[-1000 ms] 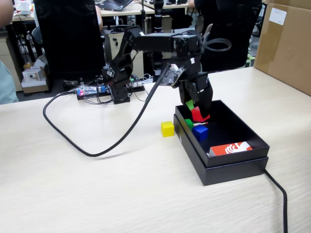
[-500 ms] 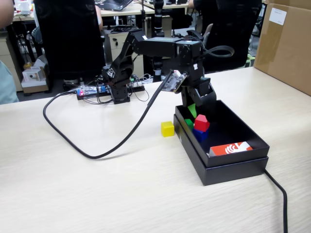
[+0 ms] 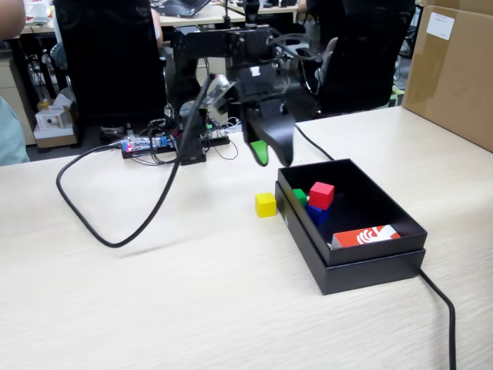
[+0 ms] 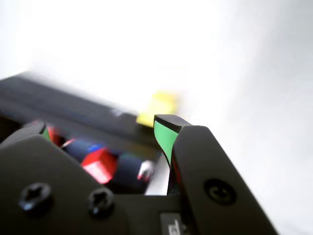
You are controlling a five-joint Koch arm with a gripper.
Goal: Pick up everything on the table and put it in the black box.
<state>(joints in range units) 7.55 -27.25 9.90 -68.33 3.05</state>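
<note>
In the fixed view the jaws [image 3: 269, 153] hang spread apart and empty above the tabletop [image 3: 154, 293], at about 11 o'clock from the black box [image 3: 362, 258]; the yellow cube [image 3: 266, 204] sits on the tabletop just beside the box's 9 o'clock wall; the red cube [image 3: 322, 195] rests on the blue cube [image 3: 316, 213] inside the box, the green cube [image 3: 300, 196] close beside them; a red-and-white card [image 3: 366, 236] leans at the box's 5 o'clock end.
</note>
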